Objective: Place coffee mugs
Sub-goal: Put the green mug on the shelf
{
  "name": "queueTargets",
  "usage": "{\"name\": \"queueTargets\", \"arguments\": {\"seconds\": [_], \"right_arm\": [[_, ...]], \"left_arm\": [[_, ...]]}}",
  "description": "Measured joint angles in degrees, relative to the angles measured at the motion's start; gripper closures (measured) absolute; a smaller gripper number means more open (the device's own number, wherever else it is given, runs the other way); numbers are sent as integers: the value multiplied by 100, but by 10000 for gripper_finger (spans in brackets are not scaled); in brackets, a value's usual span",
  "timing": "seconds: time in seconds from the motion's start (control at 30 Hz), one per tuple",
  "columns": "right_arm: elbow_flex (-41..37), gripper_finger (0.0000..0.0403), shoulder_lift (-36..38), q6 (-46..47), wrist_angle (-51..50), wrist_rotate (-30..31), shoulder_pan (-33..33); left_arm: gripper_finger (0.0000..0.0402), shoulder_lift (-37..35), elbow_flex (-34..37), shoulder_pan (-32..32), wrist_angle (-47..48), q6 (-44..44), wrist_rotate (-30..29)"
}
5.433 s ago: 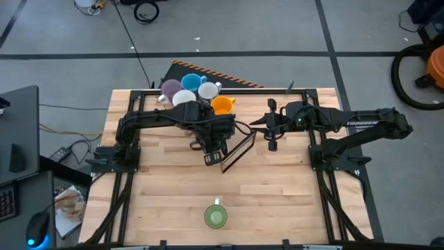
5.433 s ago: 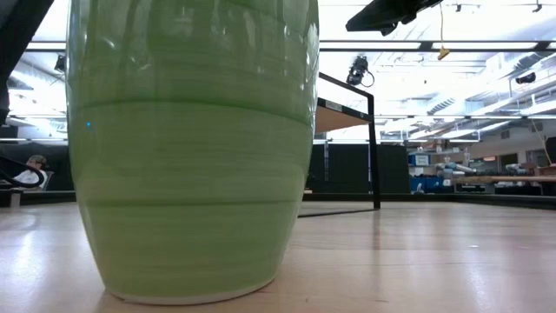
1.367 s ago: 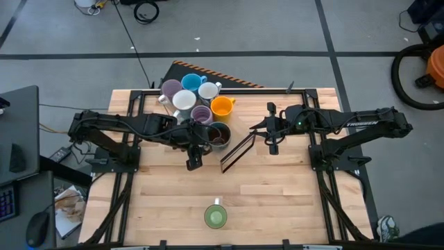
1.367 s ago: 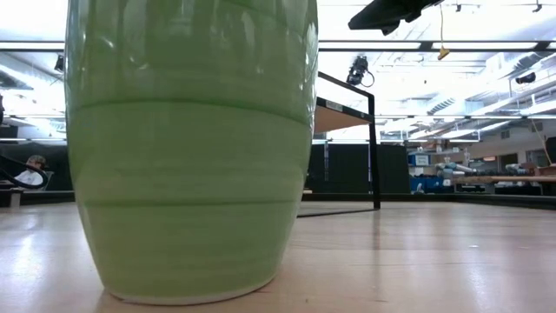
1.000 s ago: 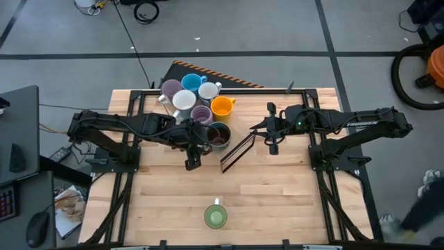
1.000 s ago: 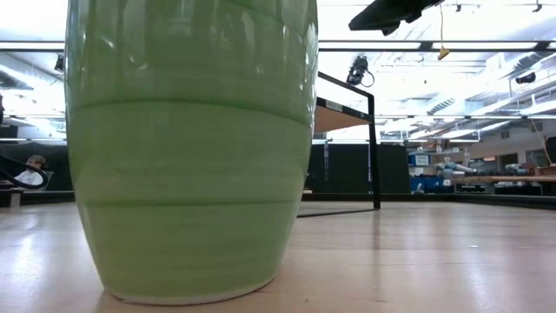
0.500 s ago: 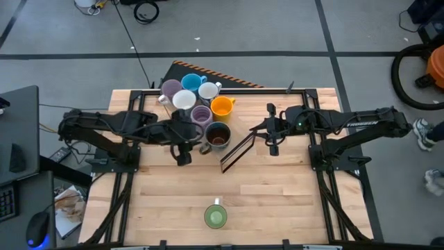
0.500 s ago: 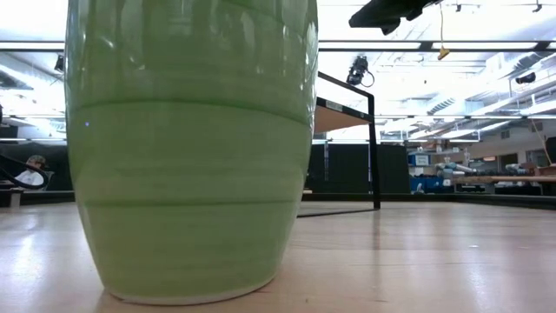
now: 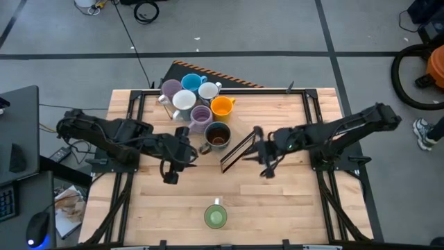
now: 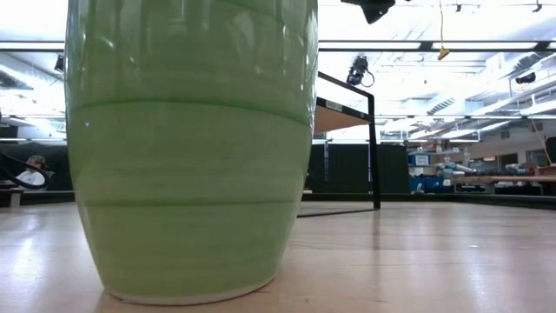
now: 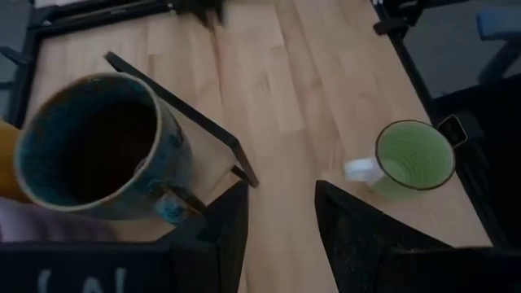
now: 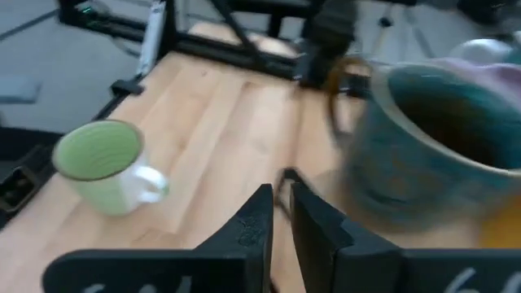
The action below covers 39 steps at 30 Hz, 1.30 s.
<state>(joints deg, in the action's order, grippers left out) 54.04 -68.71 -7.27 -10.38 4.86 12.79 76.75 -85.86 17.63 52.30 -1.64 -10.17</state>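
Seven coffee mugs are gathered in a tight cluster at the far middle of the table (image 9: 277,194), apparently because that patch is being used as the collecting place. A lilac mug (image 9: 171,89), a blue mug (image 9: 191,82) and a white mug (image 9: 209,90) are set along the back, with a second white mug (image 9: 184,100), a second lilac mug (image 9: 202,115) and an orange mug (image 9: 222,105) packed just beside them. The dark brown mug (image 9: 218,135) is stood upright at the near edge of the group, touching or nearly touching the lilac one, its handle turned towards the left arm.

The left tool (image 9: 171,173) is held clear of the cluster, over bare wood to its near left; its fingers (image 11: 234,220) are seen apart with nothing between them, which suggests the brown mug is already released. A thin black frame (image 9: 237,153) is propped beside the brown mug.

The green mug (image 9: 215,216) is left alone near the front edge, well apart from the others, so it is judged to be the one not yet placed. The right tool (image 9: 266,169) is held over the middle of the table, between the cluster and the green mug, its fingers (image 12: 259,213) nearly together and empty, presumably in readiness for that mug.
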Motion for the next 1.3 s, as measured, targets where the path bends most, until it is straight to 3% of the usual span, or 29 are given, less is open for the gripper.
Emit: {"name": "queueTargets", "arguments": {"seconds": [0.37,0.57,0.77,0.93,1.13,1.3], "right_arm": [[1076,360,-1498,-335,-1,-1330,845],[1609,358,-2339,-377,-126,-1288,1179],[2230,354,-3092,-927,-318,-837,1488],[2782,327,-3598,-1393,-416,-474,1738],[3339,283,-4055,-1586,-1038,-476,1944],[3697,272,-4450,-1869,-1402,-445,2037]], "left_arm": [[253,-286,1,72,28,-116,-745],[253,-329,2,55,-19,-219,-1351],[253,-336,0,17,-44,-326,-1466],[253,-336,0,17,-59,-777,-1704],[253,-336,0,17,-68,-1306,-1921],[253,-336,0,17,-156,-1455,-1921]]}}
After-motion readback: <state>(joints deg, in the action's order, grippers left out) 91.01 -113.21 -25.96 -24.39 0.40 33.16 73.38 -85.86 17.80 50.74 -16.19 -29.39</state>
